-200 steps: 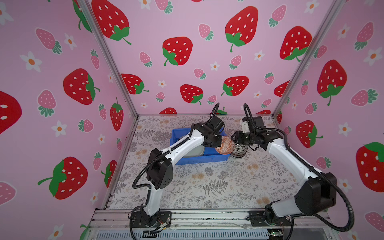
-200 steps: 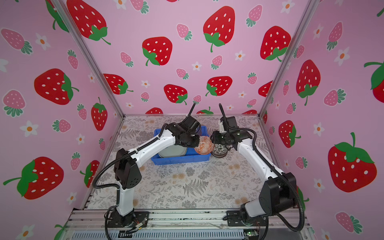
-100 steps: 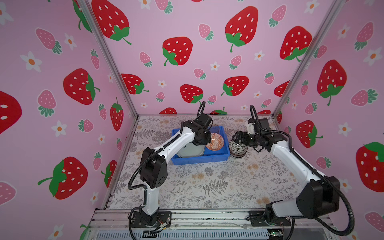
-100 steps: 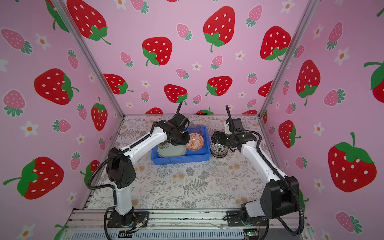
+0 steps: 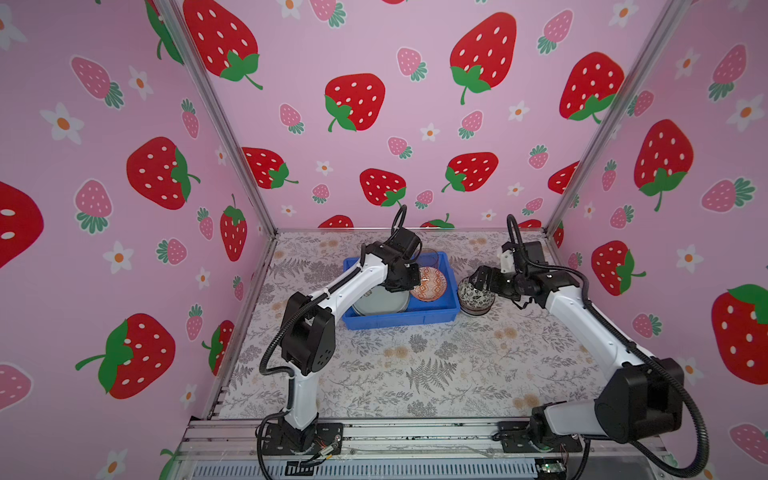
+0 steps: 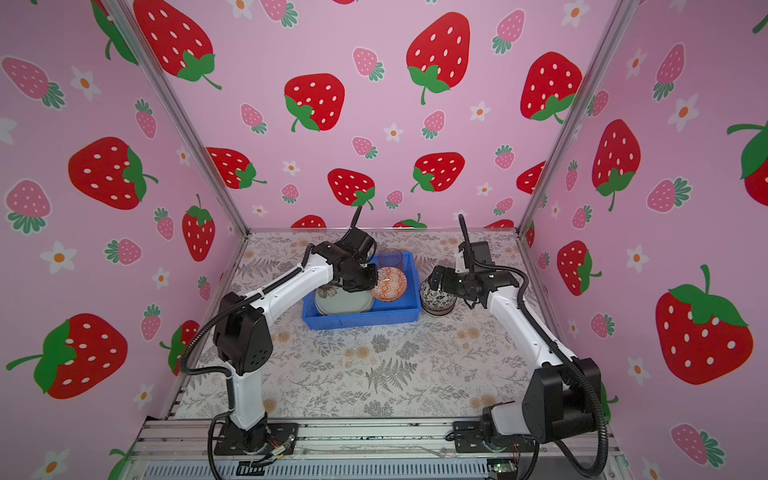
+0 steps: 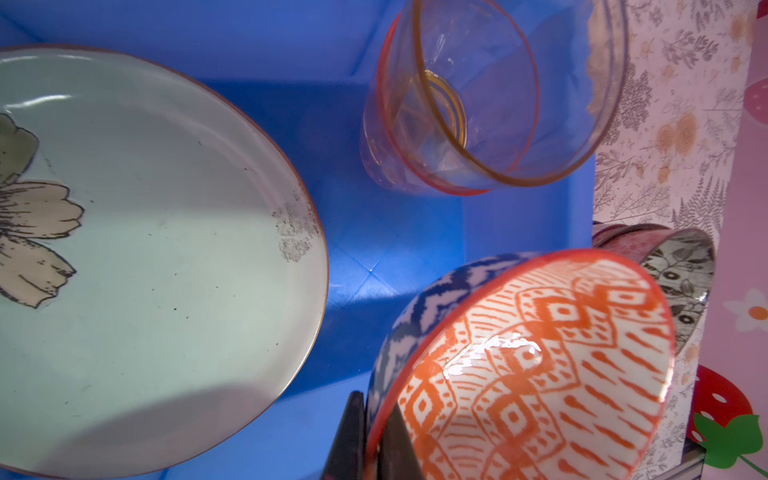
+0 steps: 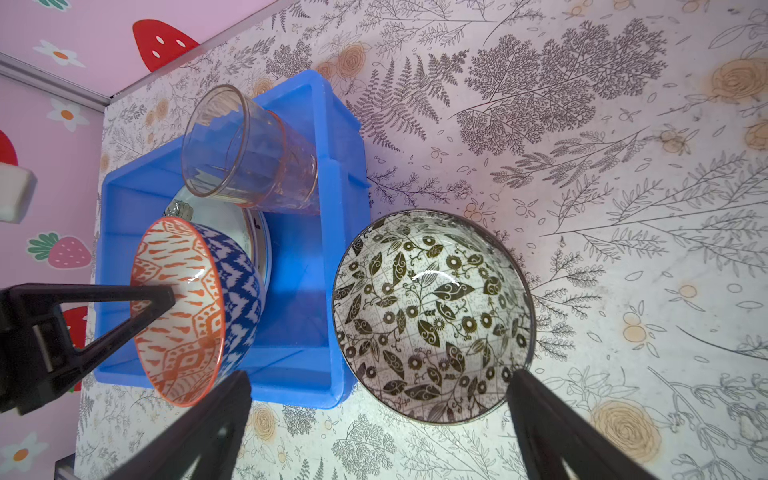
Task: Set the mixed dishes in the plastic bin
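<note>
Left gripper (image 7: 372, 411) clamps tilted orange bowl (image 7: 540, 374) by its rim, blue bin (image 7: 374, 257) below; right gripper (image 8: 380, 380) gapes wide, black-white bowl (image 8: 432, 316) just ahead.

Below me spreads a pale table cover (image 5: 415, 374) printed with grey ferns and tan roses. Pink walls (image 5: 374, 50) with red strawberries and white flowers enclose me on three sides, joined by silvery metal posts (image 5: 224, 129). A ribbed aluminium rail (image 5: 415, 432) runs along the near edge.
</note>
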